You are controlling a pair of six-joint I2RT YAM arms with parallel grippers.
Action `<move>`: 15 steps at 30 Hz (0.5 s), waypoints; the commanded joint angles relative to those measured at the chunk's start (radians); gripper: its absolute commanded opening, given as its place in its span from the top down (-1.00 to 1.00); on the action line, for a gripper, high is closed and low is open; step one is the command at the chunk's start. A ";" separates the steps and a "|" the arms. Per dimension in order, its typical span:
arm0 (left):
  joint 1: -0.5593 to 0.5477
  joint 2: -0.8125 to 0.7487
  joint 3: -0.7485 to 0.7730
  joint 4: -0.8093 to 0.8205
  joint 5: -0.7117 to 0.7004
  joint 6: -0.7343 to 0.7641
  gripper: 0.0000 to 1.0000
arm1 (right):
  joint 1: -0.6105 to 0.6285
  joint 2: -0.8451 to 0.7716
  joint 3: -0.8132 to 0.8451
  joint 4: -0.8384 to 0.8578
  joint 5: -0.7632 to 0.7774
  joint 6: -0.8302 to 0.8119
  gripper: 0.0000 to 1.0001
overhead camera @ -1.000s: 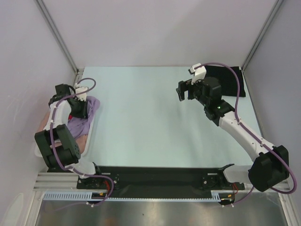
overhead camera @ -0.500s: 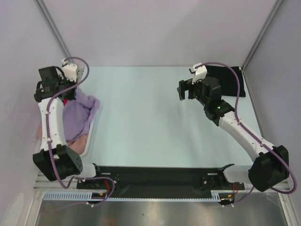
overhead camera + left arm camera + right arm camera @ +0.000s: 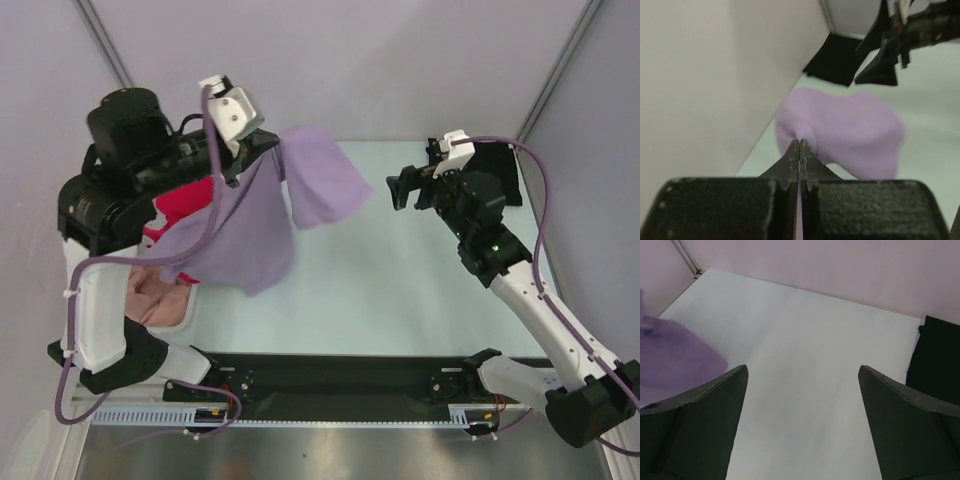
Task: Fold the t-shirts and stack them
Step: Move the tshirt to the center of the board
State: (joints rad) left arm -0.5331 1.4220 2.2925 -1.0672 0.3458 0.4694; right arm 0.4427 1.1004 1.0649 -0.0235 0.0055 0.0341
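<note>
My left gripper [image 3: 272,148] is raised high over the table's left side and shut on the lavender t-shirt [image 3: 250,220], which hangs from it and flares out to the right. In the left wrist view the jaws [image 3: 799,146] are pressed together on a pinch of the lavender cloth [image 3: 850,130]. A black folded t-shirt [image 3: 497,168] lies at the far right corner. A magenta-red t-shirt [image 3: 185,200] and a pale peach-pink one [image 3: 152,300] lie in the basket at the left. My right gripper [image 3: 402,186] hovers open over mid-table, holding nothing [image 3: 802,372].
The white plastic basket [image 3: 187,312] stands at the left edge of the table, partly hidden by the hanging cloth. Pale walls close in the table on the left, back and right. In the right wrist view the black shirt [image 3: 937,360] lies at the right.
My left gripper shut on the lavender shirt in the basket, then lifted it high and swung it right over the table. The right arm shifted slightly right, still open.
</note>
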 commanded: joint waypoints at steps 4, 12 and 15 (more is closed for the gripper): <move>-0.050 0.031 0.182 0.033 0.088 -0.075 0.99 | -0.048 -0.111 0.024 -0.072 0.037 0.020 -0.98; -0.045 0.049 -0.179 0.205 -0.057 -0.060 0.99 | -0.064 -0.082 0.027 -0.142 0.019 0.021 -0.98; -0.013 0.060 -0.332 0.304 -0.123 -0.058 1.00 | -0.065 -0.033 0.027 -0.184 0.007 0.052 -0.96</move>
State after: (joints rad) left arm -0.5705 1.4372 2.0777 -0.8883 0.3096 0.4194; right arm 0.3817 1.0309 1.0676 -0.1501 0.0189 0.0540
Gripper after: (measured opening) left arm 0.005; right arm 0.983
